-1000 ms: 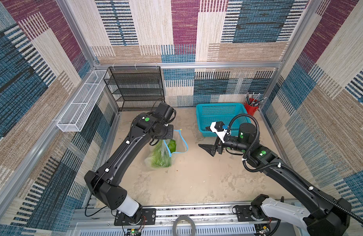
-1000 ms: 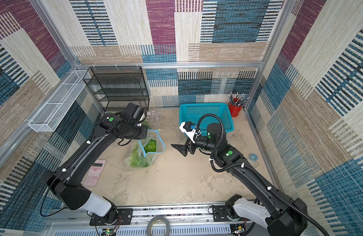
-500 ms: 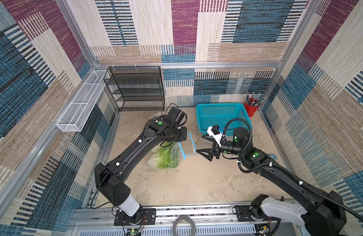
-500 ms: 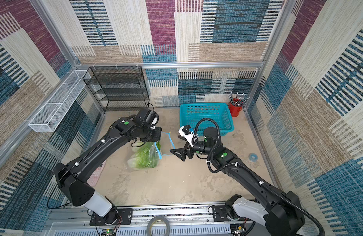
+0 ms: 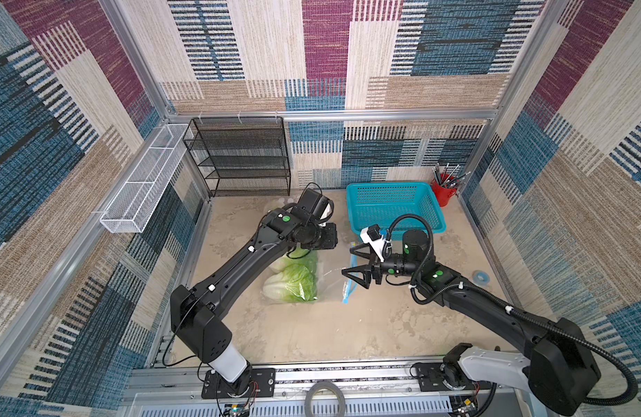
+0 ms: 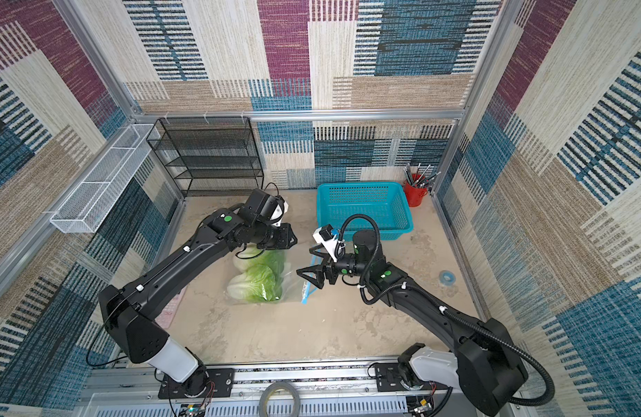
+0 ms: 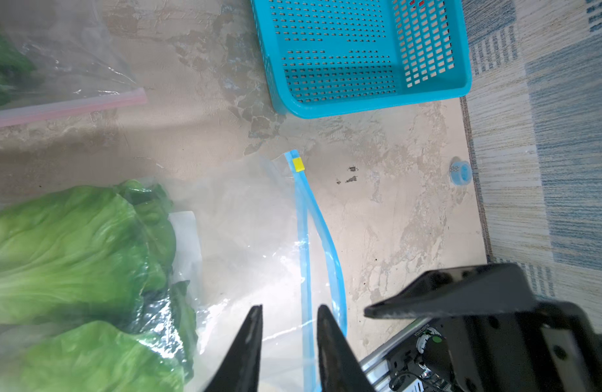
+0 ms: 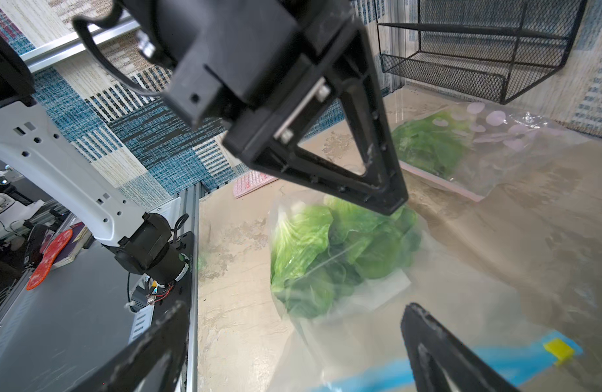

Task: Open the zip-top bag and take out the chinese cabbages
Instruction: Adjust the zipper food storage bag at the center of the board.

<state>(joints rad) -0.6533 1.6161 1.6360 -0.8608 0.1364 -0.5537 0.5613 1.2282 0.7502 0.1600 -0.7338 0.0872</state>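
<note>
Zip-top bag (image 5: 330,285) on the desk (image 5: 312,335) near the basket (image 5: 387,186) — blue zip (image 7: 304,237) apparently parted, cabbages (image 5: 293,285) inside; left fingers (image 7: 248,339) slightly apart, right fingers (image 8: 415,322) wide, both empty — removal outstanding.

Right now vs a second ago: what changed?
The left hand carried the clear zip-top bag with the blue zip strip toward the right arm, then opened and let it go; the bag now lies on the table with the green chinese cabbages inside. The open right hand edged closer to the zip. The turquoise plastic basket and black mesh rack stayed put.
</note>
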